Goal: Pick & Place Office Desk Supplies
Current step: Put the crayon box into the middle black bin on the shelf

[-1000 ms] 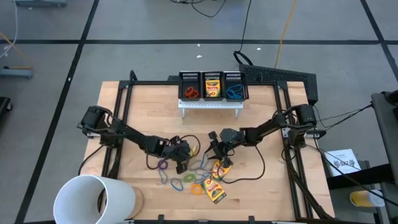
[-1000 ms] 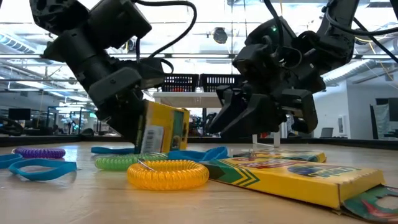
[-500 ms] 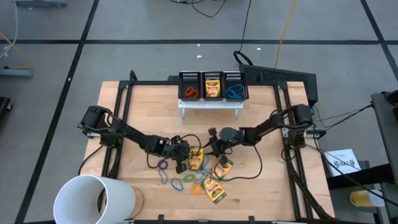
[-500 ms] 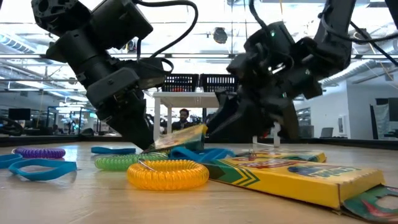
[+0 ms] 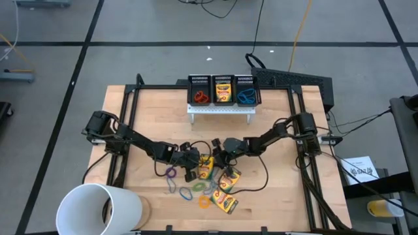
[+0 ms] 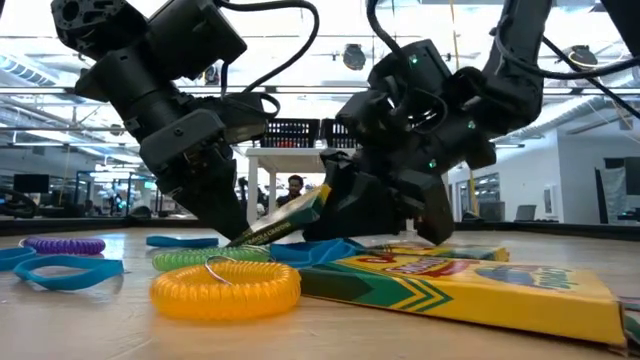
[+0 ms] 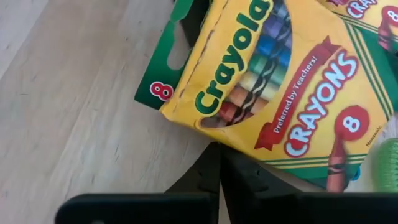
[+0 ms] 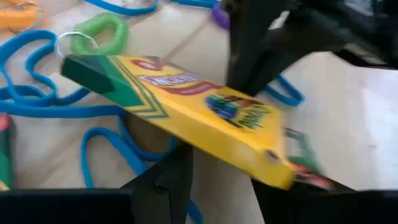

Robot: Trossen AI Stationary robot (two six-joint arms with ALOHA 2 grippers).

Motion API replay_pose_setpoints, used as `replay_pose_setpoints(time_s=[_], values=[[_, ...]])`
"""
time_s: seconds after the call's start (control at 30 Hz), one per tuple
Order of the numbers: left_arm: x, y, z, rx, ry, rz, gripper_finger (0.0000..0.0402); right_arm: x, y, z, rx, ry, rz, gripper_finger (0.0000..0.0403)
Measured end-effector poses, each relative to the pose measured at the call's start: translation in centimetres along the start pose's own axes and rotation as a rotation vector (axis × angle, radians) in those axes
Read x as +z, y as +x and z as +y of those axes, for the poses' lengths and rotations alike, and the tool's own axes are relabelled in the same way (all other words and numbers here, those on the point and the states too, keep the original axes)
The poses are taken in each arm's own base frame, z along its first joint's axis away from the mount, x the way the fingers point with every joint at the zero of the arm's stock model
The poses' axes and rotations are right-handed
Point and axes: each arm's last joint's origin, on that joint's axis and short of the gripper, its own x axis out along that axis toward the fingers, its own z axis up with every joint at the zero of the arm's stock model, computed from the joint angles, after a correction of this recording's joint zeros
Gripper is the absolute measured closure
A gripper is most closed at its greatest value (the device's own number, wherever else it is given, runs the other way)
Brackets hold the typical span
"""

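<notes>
- The left gripper [image 5: 193, 168] sits near the middle of the table, its fingers [image 7: 219, 180] pressed together with nothing between them, their tips against the lower edge of a tilted Crayola crayon box [image 5: 206, 168].
- The right gripper [image 5: 217, 158] comes in from the other side with its fingers [image 8: 174, 177] apart around that same box; whether they actually press it cannot be told.
- In the low view that box [image 6: 285, 213] is propped at a slant between the two grippers, one end down on the wood.
- Its face reads "Crayola", "CRAYONS", "Preferred by Teachers!" and "8", with a second "8" on the green flap [image 7: 163, 81].
- Crayon boxes counted: four. The tilted one, two lying flat just toward the front edge [image 5: 230, 179] [image 5: 223, 200], and one standing in the middle black mesh bin [image 5: 223, 91].
- Black mesh bins: three, in a row on a white stand [image 5: 221, 109] at the back of the table.
- The left bin holds a red loop [image 5: 200, 97], the right bin a blue one [image 5: 245, 97].
- Loose loops around the boxes include a purple one [image 5: 171, 173], blue [image 5: 185, 194], green [image 5: 198, 186] and an orange coil [image 5: 205, 201]; the tangle is too dense for a sure count.
- One large white cup [image 5: 98, 210] stands upright at the front left corner of the wooden table [image 5: 274, 196].
</notes>
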Motion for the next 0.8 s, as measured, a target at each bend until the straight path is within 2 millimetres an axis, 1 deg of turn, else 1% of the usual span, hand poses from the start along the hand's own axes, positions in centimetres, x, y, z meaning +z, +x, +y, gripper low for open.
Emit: replay_pose_setpoints(time_s=[0.1,0.17,0.23,0.37,0.53,0.7,0.8], values=[[0.0,0.0,0.0,-0.002,0.010,0.000,0.0397,0.5,-0.4,-0.4,-0.053,-0.020,0.014,0.0264],[0.0,0.0,0.0,-0.004,0.010,0.001,0.0390,1.3,-0.8,-0.7,-0.106,-0.031,0.003,0.0264],[0.0,0.0,0.0,-0.005,0.010,0.000,0.0381,1.9,-1.1,-0.9,-0.115,-0.034,-0.011,0.0264],[0.0,0.0,0.0,-0.006,0.014,-0.001,0.0380,1.9,-1.2,-0.8,-0.090,-0.050,-0.006,0.0264],[0.0,0.0,0.0,-0.007,0.014,-0.001,0.0397,2.0,-1.1,-0.6,-0.084,-0.059,-0.010,0.0264],[0.0,0.0,0.0,-0.007,0.015,-0.001,0.0380,2.1,-1.1,-0.4,-0.094,-0.081,-0.006,0.0264],[0.0,0.0,0.0,-0.007,0.016,-0.001,0.0379,2.3,-1.0,0.1,-0.082,-0.116,-0.010,0.0264]])
